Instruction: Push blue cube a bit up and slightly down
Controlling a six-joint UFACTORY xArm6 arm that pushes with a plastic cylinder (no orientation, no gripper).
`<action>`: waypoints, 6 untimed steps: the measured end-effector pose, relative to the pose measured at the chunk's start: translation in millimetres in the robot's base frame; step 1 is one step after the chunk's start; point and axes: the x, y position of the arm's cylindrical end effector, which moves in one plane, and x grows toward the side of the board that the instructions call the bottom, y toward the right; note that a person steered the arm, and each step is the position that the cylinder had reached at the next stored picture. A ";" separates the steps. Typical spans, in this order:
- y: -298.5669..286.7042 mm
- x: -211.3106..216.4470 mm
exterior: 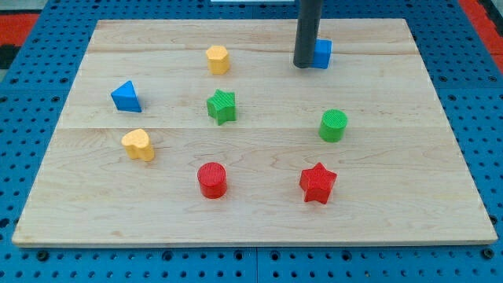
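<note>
Near the wooden board's (440, 157) top edge, the dark rod stood upright, my tip (304, 65) grasping nothing and touching the left side of the blue plastic cube (323, 53).

There is only one view of my workspace, so nothing is shared between cameras. It looks down at the wooden board (259, 212) from in front and above, at a steep slant: the board's near edge along the frame's bottom spans wider than its far edge near the top. The camera sits close enough that the board fills nearly the whole frame, with only strips of the blue pegboard surface (31, 94) showing around it. My rod enters from the top edge, right of centre, and my tip (305, 65) lands in the upper part. Where the camera is mounted I cannot tell.
</note>
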 end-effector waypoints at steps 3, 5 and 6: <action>46.1 13.9; 44.8 -6.3; 55.6 -3.4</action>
